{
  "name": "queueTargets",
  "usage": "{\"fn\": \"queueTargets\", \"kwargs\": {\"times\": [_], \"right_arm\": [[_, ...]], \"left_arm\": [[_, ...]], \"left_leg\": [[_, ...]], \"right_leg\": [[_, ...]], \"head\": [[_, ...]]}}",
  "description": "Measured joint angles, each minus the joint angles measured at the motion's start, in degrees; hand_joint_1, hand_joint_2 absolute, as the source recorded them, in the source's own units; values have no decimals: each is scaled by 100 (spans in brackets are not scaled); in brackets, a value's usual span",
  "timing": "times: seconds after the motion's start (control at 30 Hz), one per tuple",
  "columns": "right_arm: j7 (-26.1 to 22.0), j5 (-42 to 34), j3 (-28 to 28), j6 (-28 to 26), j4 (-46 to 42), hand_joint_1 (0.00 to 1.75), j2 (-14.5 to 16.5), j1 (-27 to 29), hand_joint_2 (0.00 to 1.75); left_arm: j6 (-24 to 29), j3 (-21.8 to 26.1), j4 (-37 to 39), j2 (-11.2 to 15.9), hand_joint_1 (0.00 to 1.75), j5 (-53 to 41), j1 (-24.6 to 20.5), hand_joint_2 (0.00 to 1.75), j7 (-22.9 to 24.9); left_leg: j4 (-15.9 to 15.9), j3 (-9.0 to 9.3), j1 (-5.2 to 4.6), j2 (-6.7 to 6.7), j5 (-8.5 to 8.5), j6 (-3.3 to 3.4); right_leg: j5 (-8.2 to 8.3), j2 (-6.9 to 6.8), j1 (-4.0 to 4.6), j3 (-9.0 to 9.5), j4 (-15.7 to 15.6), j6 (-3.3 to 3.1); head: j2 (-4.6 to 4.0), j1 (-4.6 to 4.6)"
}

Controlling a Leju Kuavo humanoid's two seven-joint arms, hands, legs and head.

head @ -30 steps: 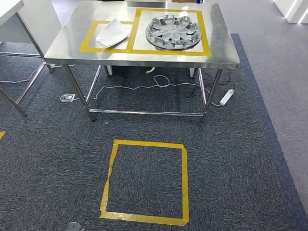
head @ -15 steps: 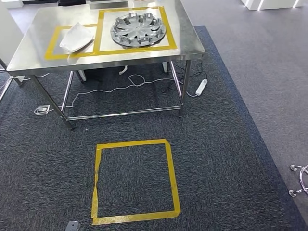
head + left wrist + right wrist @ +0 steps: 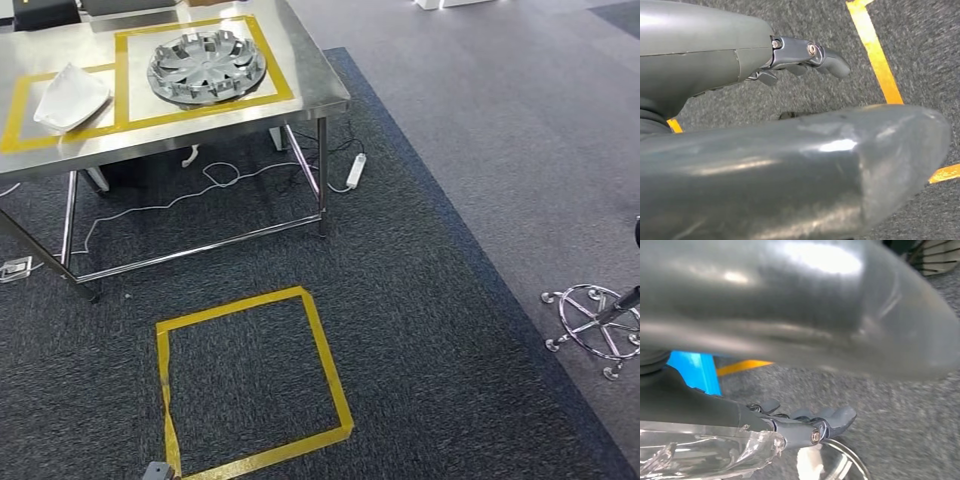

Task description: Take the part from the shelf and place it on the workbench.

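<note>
The steel workbench stands at the upper left of the head view, marked with yellow tape rectangles. A silver hubcap lies in the larger rectangle and a white curved part in the smaller one. In the left wrist view my left hand hangs over dark carpet, fingers stretched out and holding nothing. My right hand hangs the same way, its fingers straight and holding nothing; something of clear plastic shows beside them.
A yellow tape square marks the dark carpet in front of me. Cables and a power strip lie under the bench. A chrome chair base stands at the right on lighter grey carpet. A blue object stands near my right side.
The camera has turned to the right: the workbench and the tape square have slid to the left of the picture, and the chair base has come further in at the right.
</note>
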Motion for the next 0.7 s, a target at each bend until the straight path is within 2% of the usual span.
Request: {"fn": "queueTargets", "kwargs": {"times": [0.03,0.07,0.13,0.17,0.2,0.23,0.27,0.3,0.37,0.4,0.43,0.5,0.53,0.57,0.63,0.67,0.7], "right_arm": [[27,5,0,2,0,0,1,17,0],[50,11,0,3,0,0,1,22,0],[72,21,0,3,0,0,2,0,0],[73,25,0,4,0,0,2,-14,0],[76,27,0,5,0,0,2,-20,0],[82,27,0,7,0,0,2,-15,0],[87,28,0,9,0,0,2,-7,0],[90,31,0,9,0,0,2,-1,0],[74,43,2,9,0,0,2,-12,0],[56,51,3,8,0,0,2,-24,0],[38,63,4,6,0,0,2,-33,0],[18,90,5,-1,0,0,2,-36,0],[21,102,6,-9,0,0,2,-34,0],[26,110,7,-19,0,0,2,-38,0],[40,122,11,-35,0,0,2,-55,0],[47,126,13,-39,0,0,2,-63,0],[56,129,14,-43,0,0,2,-62,0]], "left_arm": [[8,1,0,0,0,1,-5,0,5],[22,1,0,0,0,1,-6,0,20],[62,2,0,5,0,-4,11,0,78],[78,3,0,4,0,-8,25,0,107],[87,3,0,4,0,-12,32,0,128],[91,3,0,3,0,-14,31,0,138],[96,3,0,1,0,-16,23,0,150],[103,3,0,-2,0,-21,13,0,173],[136,3,0,-5,0,-35,3,0,260],[161,3,0,-5,0,-44,-2,0,306],[194,3,0,-5,0,-56,-8,0,344],[257,2,0,-11,0,-83,-28,0,400],[285,1,0,-15,0,-94,-39,0,421],[307,-1,0,-20,0,-99,-49,0,437],[337,-1,0,-29,0,-103,-50,0,457],[347,0,0,-35,0,-105,-44,0,464],[355,1,0,-39,0,-108,-37,0,471]], "left_leg": [[-9,1,6,79,17,42],[-20,0,11,167,32,79],[-26,-4,-7,353,38,119],[-25,-5,-20,455,37,125],[-24,-5,-30,553,35,126],[-23,-3,-34,641,32,125],[-23,4,-36,718,26,119],[-23,17,-37,788,17,107],[-19,53,-61,910,-13,60],[-18,71,-74,963,-23,32],[-18,84,-85,1014,-28,2],[-25,103,-72,1077,-39,-67],[17,92,-61,992,-91,-106],[155,36,-52,852,-208,-140],[790,-247,-43,535,-597,-170],[1203,-442,-43,468,-790,-171],[1528,-604,-43,442,-896,-169]], "right_leg": [[-48,-91,5,-49,66,26],[-169,-258,15,-144,245,50],[-588,-680,28,-477,982,85],[-774,-787,22,-658,1394,100],[-873,-838,17,-772,1681,106],[-858,-860,15,-772,1744,106],[-737,-885,15,-640,1549,98],[-556,-950,20,-399,1154,84],[-285,-1213,48,87,326,25],[-228,-1296,63,214,102,-5],[-220,-1322,77,238,30,-37],[-193,-1181,77,196,26,-99],[-176,-1115,68,189,11,-134],[-155,-1046,53,189,-7,-169],[-119,-901,36,171,-23,-216],[-107,-823,36,153,-23,-227],[-100,-736,36,142,-22,-231]], "head": [[0,17],[-1,43],[-1,87],[-1,91],[-1,89],[-1,90],[-1,90],[-1,91],[0,87],[0,80],[0,74],[-1,68],[-1,62],[-1,51],[-1,23],[-1,16],[-1,14]]}}
